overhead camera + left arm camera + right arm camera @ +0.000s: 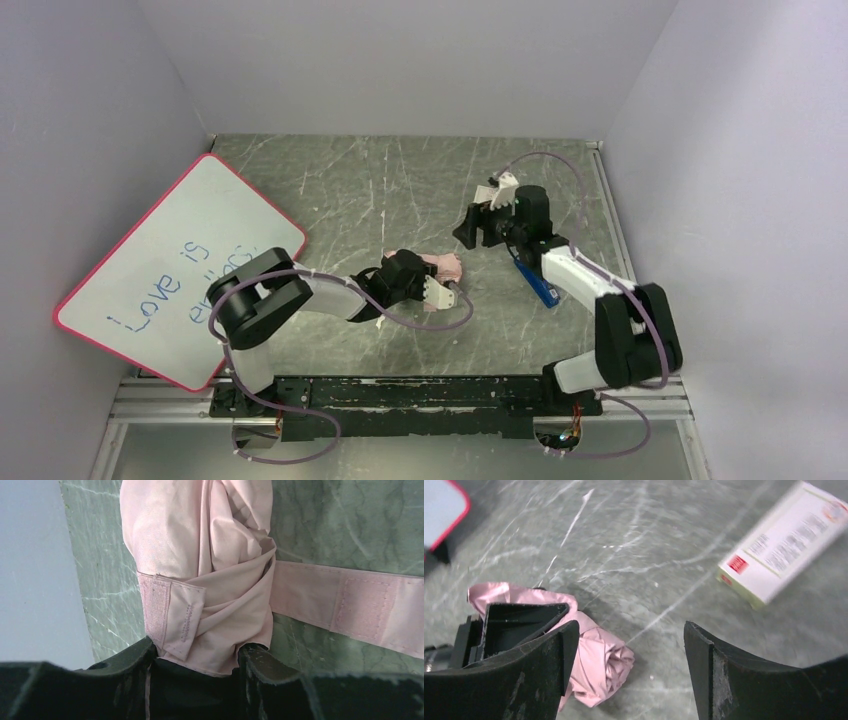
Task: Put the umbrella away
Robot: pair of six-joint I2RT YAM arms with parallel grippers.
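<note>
Top external view — left hand [197, 652] clenched on the umbrella [200, 555]; right hand [630, 630] spread wide nearby.

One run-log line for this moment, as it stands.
left fingers: clamped on umbrella | right fingers: open, empty | strap: unfastened, on table

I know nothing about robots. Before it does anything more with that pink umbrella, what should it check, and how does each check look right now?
1. Left end effector gripping the umbrella: ok, fabric sits between its fingers.
2. Umbrella folded up: ok, the fabric is bunched together.
3. Strap fastened: not ok, it trails loose to one side.
4. Right end effector open and empty: ok.
5. Right end effector clear of the white box: ok, they are apart.
6. Ribs fully collapsed: cannot tell.
</note>
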